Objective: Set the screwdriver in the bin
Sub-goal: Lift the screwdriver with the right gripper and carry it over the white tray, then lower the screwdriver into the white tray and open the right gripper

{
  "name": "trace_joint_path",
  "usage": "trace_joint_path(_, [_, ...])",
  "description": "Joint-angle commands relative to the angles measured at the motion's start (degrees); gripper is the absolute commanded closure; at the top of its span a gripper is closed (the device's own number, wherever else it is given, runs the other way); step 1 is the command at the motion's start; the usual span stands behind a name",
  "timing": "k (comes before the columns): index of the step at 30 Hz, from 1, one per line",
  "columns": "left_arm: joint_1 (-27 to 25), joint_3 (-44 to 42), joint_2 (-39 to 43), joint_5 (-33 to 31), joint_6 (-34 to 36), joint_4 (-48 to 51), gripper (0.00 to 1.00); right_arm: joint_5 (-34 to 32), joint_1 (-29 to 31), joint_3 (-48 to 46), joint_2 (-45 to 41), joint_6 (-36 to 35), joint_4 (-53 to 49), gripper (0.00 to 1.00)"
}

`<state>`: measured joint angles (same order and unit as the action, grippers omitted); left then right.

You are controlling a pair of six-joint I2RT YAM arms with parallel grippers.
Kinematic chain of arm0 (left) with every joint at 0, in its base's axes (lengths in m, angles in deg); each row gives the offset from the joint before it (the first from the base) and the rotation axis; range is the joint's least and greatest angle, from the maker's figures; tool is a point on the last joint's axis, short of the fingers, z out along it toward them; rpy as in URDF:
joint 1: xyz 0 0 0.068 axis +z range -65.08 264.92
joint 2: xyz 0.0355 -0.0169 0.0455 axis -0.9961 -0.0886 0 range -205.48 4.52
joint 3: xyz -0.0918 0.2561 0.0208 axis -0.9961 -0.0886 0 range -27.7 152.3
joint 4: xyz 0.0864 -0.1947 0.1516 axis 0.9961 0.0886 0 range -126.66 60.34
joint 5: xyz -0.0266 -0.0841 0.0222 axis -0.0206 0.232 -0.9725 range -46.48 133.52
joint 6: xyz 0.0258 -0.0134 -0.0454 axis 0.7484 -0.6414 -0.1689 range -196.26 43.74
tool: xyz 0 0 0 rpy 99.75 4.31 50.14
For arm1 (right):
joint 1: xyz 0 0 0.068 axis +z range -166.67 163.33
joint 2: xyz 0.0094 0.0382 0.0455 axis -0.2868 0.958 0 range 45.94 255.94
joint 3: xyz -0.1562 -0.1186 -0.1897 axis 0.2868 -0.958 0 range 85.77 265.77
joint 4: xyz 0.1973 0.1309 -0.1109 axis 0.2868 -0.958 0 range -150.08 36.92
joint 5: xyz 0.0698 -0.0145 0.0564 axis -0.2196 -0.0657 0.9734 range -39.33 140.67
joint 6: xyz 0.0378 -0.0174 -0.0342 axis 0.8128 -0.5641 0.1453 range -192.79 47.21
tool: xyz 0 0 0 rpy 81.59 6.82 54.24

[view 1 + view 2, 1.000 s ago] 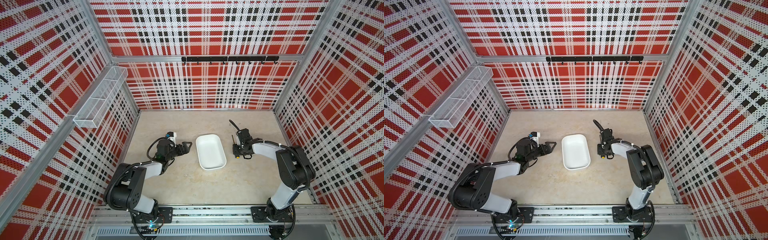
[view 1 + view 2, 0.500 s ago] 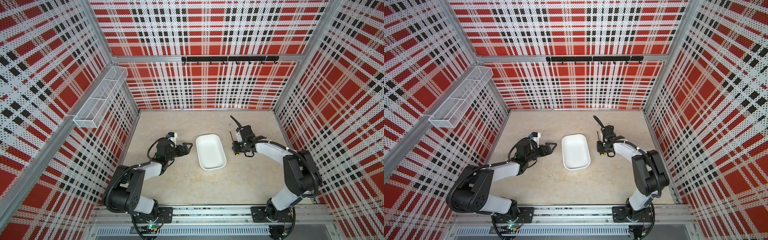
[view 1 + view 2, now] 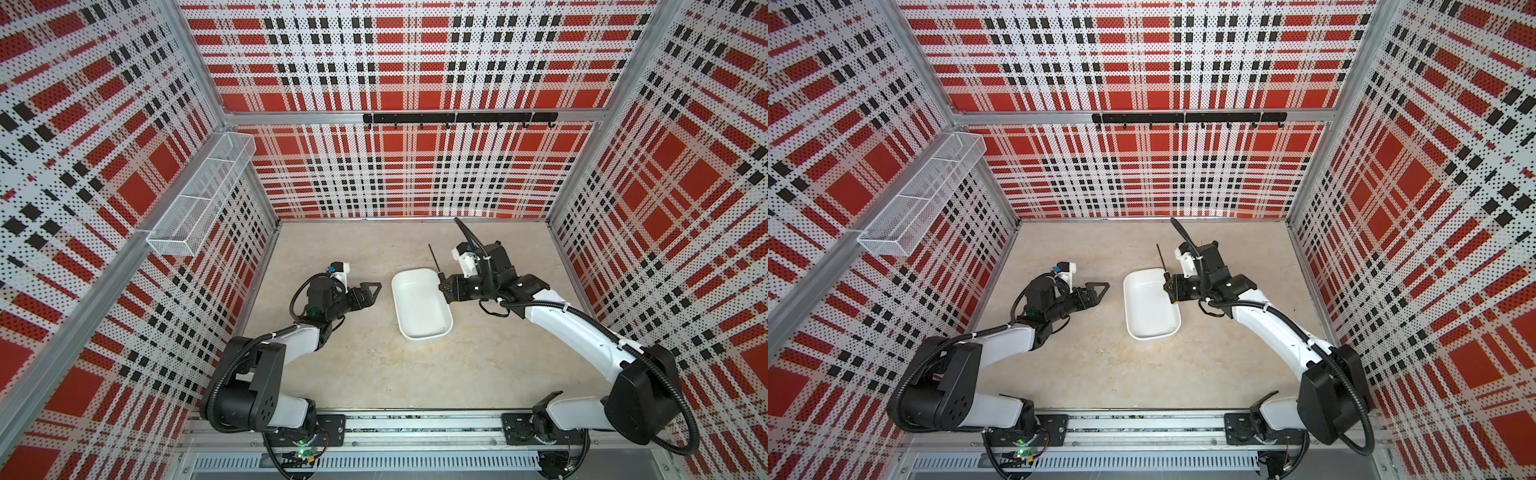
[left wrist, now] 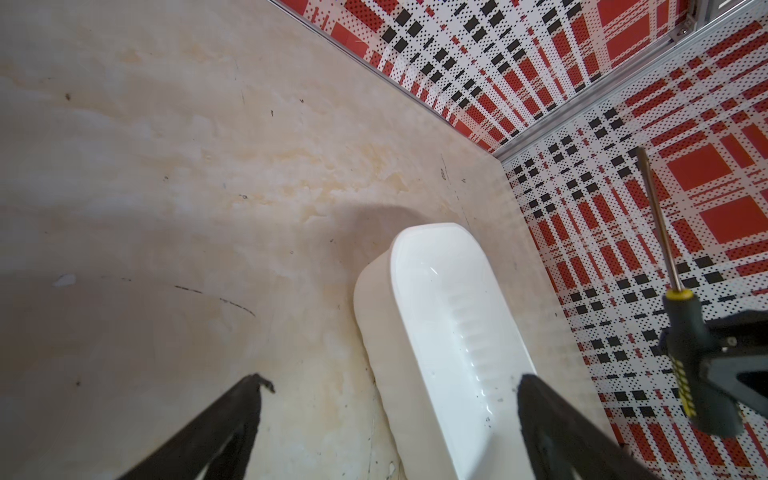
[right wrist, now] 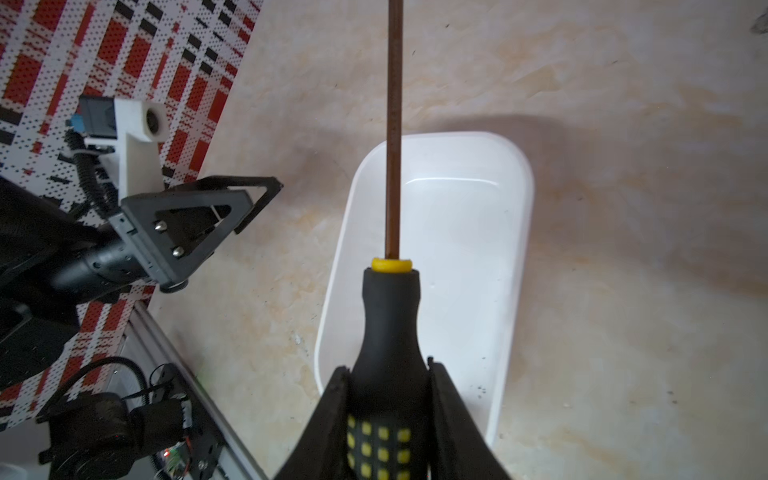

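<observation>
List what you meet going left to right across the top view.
The wire-mesh basket → left gripper → bin → right arm. The screwdriver and right gripper overlap the bin's right rim, so they are left out.

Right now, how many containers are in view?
2: the white bin on the table, centre; the wire basket mounted high on the left. None appears hidden.
</observation>
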<state>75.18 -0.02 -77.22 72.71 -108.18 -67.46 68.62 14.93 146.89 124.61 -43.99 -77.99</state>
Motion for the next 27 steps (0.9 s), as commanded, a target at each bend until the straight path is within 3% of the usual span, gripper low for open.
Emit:
trace_joint_path(1, [1.1,-0.7,1.6,1.1,0.5,0.1,0.02,-2.0,3.8,-1.4,0.8,8.1,2.5,1.00])
trace_joint_path(10, [3.1,-2.0,3.2,1.5,1.2,0.1,0.02,-7.3,6.7,-4.9,5.9,16.6,7.0,1.00])
trace_joint_path(27, [3.6,-2.3,1.8,1.2,2.1,0.2,0.02,-11.9,8.9,0.1,15.4,18.4,4.5,1.00])
